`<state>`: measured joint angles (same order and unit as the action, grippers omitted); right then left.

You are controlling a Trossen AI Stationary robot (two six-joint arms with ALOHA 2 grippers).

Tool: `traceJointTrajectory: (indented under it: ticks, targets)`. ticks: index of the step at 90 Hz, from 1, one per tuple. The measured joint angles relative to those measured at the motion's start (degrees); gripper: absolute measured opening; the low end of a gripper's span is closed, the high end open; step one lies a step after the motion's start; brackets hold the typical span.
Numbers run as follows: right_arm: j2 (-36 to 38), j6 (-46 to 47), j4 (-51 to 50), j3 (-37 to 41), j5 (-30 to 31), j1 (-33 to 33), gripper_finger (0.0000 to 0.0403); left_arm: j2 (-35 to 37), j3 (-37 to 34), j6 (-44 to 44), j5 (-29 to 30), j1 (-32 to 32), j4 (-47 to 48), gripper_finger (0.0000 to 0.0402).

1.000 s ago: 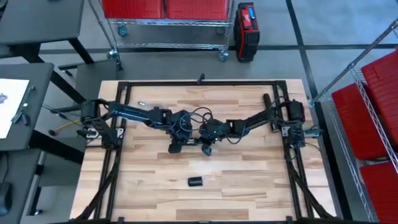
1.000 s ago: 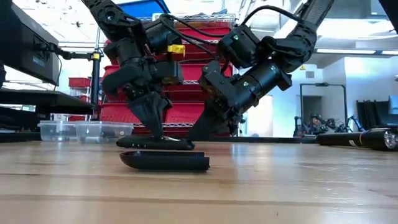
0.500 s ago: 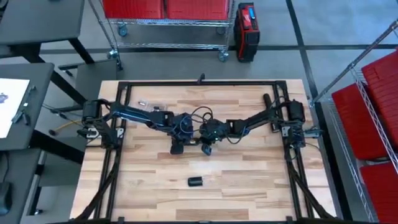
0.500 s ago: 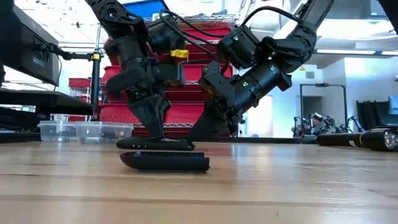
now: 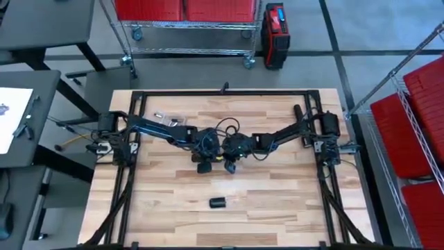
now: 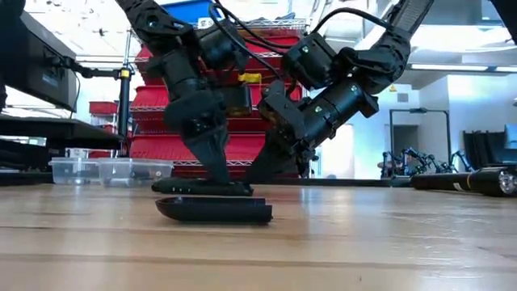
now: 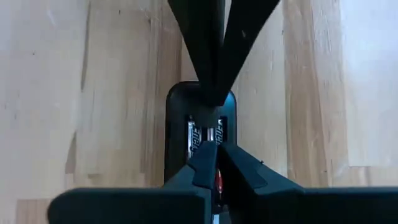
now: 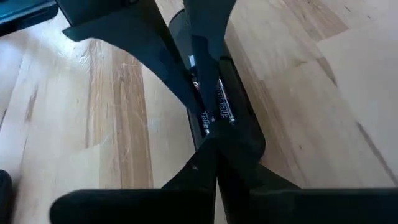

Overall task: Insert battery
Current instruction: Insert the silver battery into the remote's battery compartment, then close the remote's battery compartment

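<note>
Pressed with left end effector (image 7: 208, 163) and right end effector (image 8: 214, 149), both closed and empty, onto batteries (image 7: 194, 132) lying in open remote (image 7: 176, 137) mid-tabletop (image 5: 277, 201); possibly risked tilting one cell out or sliding the remote through uneven push.

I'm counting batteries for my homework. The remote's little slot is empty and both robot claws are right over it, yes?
Not quite: the slot isn't empty. The left wrist view shows two batteries already lying in the remote. Both the left gripper and right gripper are indeed right over it.
</note>
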<state>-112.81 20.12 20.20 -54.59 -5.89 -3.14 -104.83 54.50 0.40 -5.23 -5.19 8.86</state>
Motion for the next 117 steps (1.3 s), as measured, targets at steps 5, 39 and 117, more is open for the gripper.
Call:
traceJointTrajectory:
  ticks: [5, 39, 117]
  targets:
    - [0.0, 0.0, -0.1, -0.1, 0.0, 0.0, 0.0000, 1.4, -0.2, 0.4, 0.1, 0.0, 0.8, 0.0000]
    - [6.9, -2.8, -1.7, -0.2, -0.1, -1.2, 0.0000, 20.9, 1.0, 1.9, 5.4, -0.3, 11.5, 0.0000]
    - [22.9, -5.4, -29.3, -0.1, -8.0, 5.3, 0.0174, 31.0, 1.1, -28.1, 7.5, 13.5, 23.8, 0.0000]
